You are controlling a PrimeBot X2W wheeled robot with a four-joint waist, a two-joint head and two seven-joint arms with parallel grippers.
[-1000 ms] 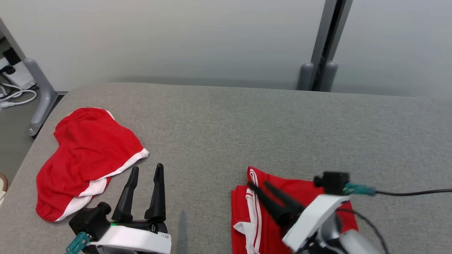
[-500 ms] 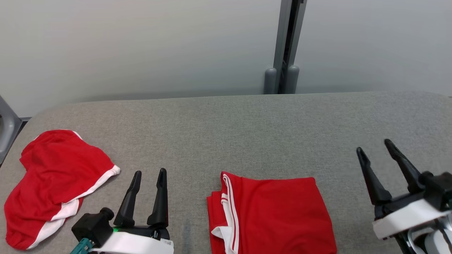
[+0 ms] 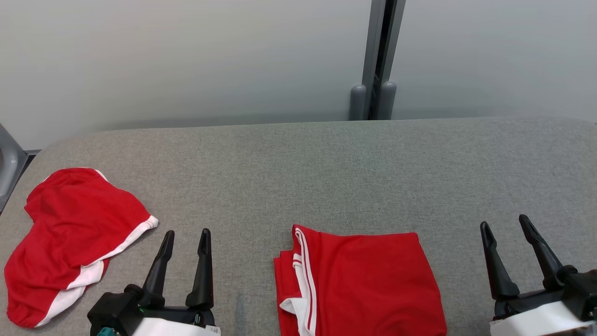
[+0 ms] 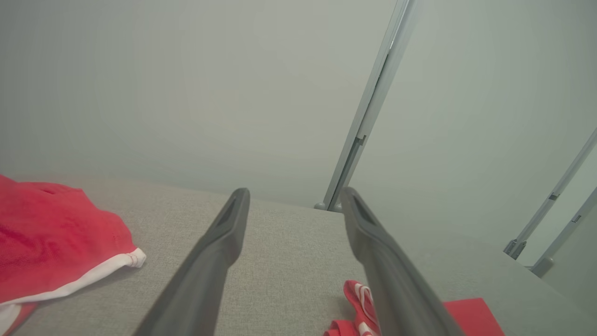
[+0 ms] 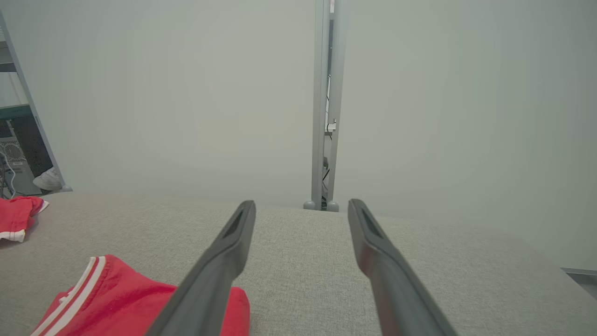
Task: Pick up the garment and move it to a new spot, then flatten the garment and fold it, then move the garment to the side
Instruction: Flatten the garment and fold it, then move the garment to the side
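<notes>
Head view: we'd pulled our right claw (image 3: 503,221) off the folded garment (image 3: 368,275), back to rest.
Left claw (image 3: 187,231): wide open and empty, same as the right.
Fold: looked done to us, so the sideways move was next.

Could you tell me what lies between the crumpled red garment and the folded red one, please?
In the head view, the left pincer, open, sits between the crumpled garment and the folded garment, over bare grey table.

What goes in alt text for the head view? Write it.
A folded red garment lies at the near middle of a grey padded table, between the open left gripper and the open right gripper, neither touching it. A crumpled red garment with white trim lies at the left.
</notes>
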